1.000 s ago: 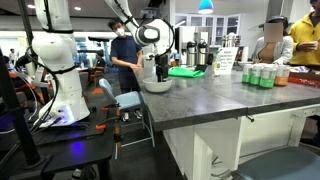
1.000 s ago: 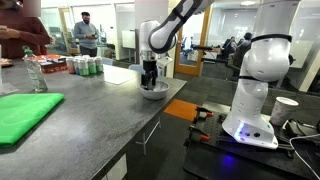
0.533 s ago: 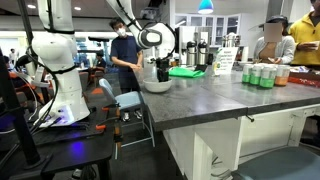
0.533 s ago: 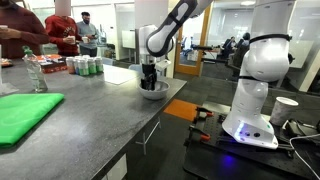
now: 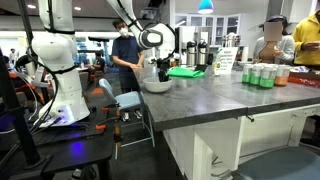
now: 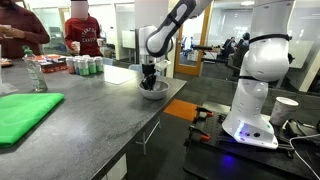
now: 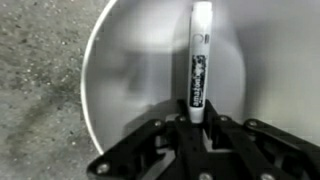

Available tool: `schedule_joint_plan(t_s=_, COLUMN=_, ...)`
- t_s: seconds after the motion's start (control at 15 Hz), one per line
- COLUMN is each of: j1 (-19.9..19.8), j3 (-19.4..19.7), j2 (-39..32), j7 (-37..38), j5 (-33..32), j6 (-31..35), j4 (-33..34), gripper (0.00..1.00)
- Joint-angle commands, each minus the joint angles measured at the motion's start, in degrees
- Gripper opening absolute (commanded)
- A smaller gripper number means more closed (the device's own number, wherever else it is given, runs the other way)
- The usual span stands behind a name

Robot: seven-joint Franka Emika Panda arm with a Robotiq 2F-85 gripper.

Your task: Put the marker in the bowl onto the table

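In the wrist view a white marker with a dark printed label lies inside the pale bowl. Its near end sits between the black fingers of my gripper, which is shut on it. In both exterior views the gripper reaches straight down into the bowl. The bowl rests near the end of the dark grey table. The marker is too small to make out in the exterior views.
Green cans and a red tray stand on the table. A green cloth lies near its front. People stand behind the counter. The white base of my arm sits on a low black bench.
The gripper's fingers have closed onto the marker inside the bowl. The arm has stayed over the bowl. People behind the counter have shifted.
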State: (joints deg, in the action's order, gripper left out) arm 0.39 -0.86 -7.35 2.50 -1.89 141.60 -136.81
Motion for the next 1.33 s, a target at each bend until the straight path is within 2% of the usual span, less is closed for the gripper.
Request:
schedule_joint_plan(t_s=0.0, j1=-0.01, j3=0.29, j2=0.94, j7=0.15, j5=0.9, j6=-0.47, j4=0.22, gripper=0.05)
schedule_joint_plan(t_s=0.2, j1=0.32, j3=0.52, j2=2.6, j7=1.59, j5=-0.41, j6=-4.58, j4=0.94, gripper=0.05)
schedule_joint_plan(t_s=0.4, j1=0.81, j3=0.16, j2=5.69, j7=2.24, j5=-1.86, j6=-12.12, j4=2.5, gripper=0.05)
schedule_joint_plan(t_s=0.6, j1=1.61, j3=-1.05, j2=9.15, j7=-0.12, j5=-3.81, j6=-15.48, j4=4.68, gripper=0.05)
schedule_joint_plan(t_s=0.87, j1=3.07, j3=-2.66, j2=6.85, j7=-7.84, j5=-7.24, j6=-13.97, j4=11.19, gripper=0.05)
schedule_joint_plan(t_s=1.07, j1=3.79, j3=-3.44, j2=1.59, j7=-13.99, j5=-10.65, j6=-11.56, j4=17.23, gripper=0.05)
schedule_joint_plan(t_s=1.27, j1=4.29, j3=-4.46, j2=-5.42, j7=-22.04, j5=-10.45, j6=-8.23, j4=24.09, gripper=0.05)
